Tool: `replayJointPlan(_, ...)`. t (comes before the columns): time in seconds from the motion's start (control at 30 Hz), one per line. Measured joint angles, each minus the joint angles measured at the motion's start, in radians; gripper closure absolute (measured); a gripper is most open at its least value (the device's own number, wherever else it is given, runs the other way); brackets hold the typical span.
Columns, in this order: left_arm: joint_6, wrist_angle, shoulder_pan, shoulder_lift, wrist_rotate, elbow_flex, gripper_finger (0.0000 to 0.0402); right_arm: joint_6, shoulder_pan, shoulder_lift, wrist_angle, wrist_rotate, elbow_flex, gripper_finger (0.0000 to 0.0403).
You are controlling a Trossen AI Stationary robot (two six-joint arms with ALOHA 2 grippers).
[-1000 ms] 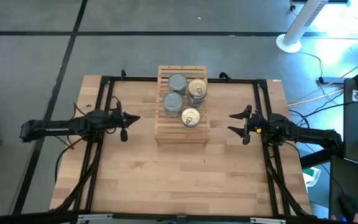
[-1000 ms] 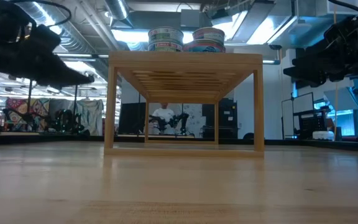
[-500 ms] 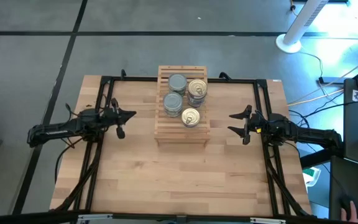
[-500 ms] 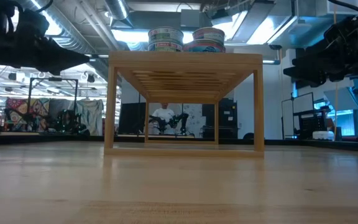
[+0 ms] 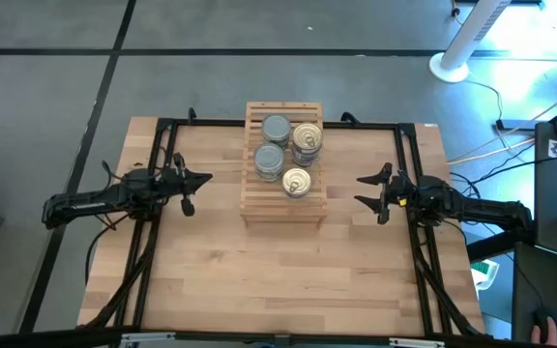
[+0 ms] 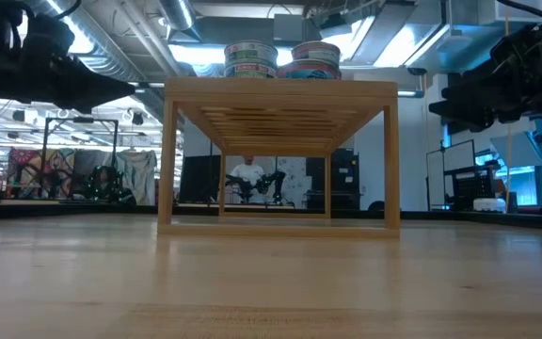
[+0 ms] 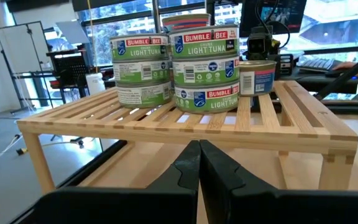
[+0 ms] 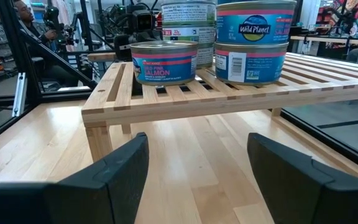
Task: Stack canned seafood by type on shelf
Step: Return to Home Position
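Filling most of the high view, the table [image 5: 288, 280] is showing pale butcher-block strips, with its near edge being cut off by the frame. The left arm [image 5: 95, 201] and right arm [image 5: 482, 208], dark and jointed, are held up above the table's two sides, each pointing inward at the shelf [image 5: 283, 211] and well apart from it. The shelf, a light-wood rack of parallel slats on square legs, is standing at the table's far middle. The left gripper [image 5: 204, 179] is hanging with its fingers [image 7: 222, 173] pressed together and nothing between them. The right gripper [image 5: 361, 190] is holding its fingers [image 8: 115, 169] spread wide, also empty. The cans [image 5: 288, 155] are sitting on the shelf top in four close groups. From above only their round lids are showing, two plain grey and two gold with pull tabs, and the labels are being hidden. The left wrist view is showing a green tuna stack [image 7: 206, 68] three high, with a matching stack [image 7: 143, 71] just beside it partly covering what stands behind. The right wrist view is showing two blue cans [image 8: 252, 40] stacked and a single pink-banded salmon can [image 8: 163, 62] beside them. In the low view the shelf's front rail is hiding the lower cans, so only the upper ones [image 6: 250, 58] are peeking over.
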Motion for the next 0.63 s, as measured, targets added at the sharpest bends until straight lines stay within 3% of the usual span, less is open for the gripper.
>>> replayJointPlan(0.63,-0.015,0.001,0.000,0.000,0.000,0.000,0.0396,0.000,0.000,0.000,0.015,-0.007,0.000,0.0133)
